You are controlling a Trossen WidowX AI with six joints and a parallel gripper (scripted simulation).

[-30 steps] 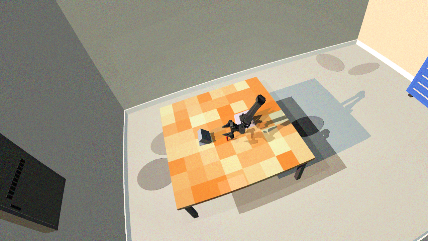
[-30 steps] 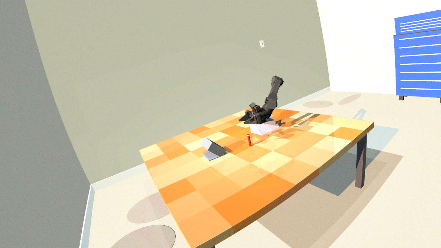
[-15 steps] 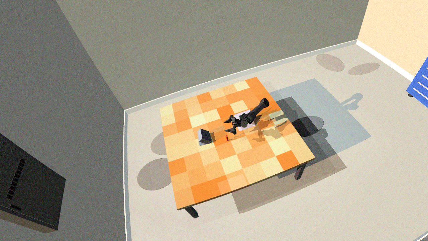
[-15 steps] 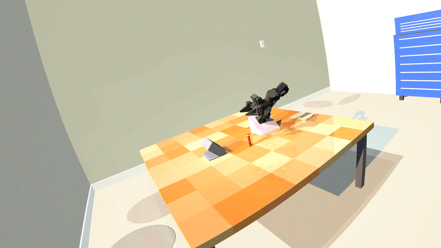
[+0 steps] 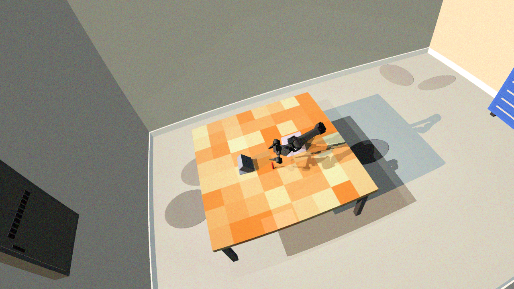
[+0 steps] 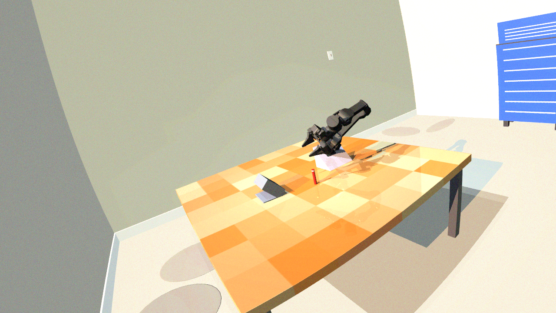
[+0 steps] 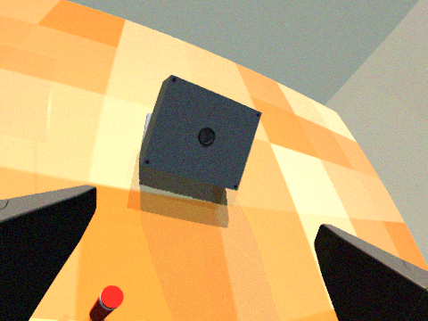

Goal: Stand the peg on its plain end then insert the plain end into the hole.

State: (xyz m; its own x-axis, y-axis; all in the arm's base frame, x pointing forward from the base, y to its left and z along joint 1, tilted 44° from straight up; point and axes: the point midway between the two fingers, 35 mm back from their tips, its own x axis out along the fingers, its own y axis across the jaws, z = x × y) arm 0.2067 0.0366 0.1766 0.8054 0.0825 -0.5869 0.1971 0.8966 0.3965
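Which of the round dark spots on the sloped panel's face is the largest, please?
The hole near the middle of the sloped panel; the four corner spots are far smaller.

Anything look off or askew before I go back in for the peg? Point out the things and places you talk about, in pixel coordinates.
Nothing stands out. The peg (image 5: 272,165) (image 6: 314,177) (image 7: 107,303) stands upright, banded end up, the sloped panel (image 5: 245,163) (image 6: 270,185) (image 7: 178,120) shows no visible damage, and the gripper (image 5: 270,153) (image 6: 306,151) (image 7: 209,219) is open.
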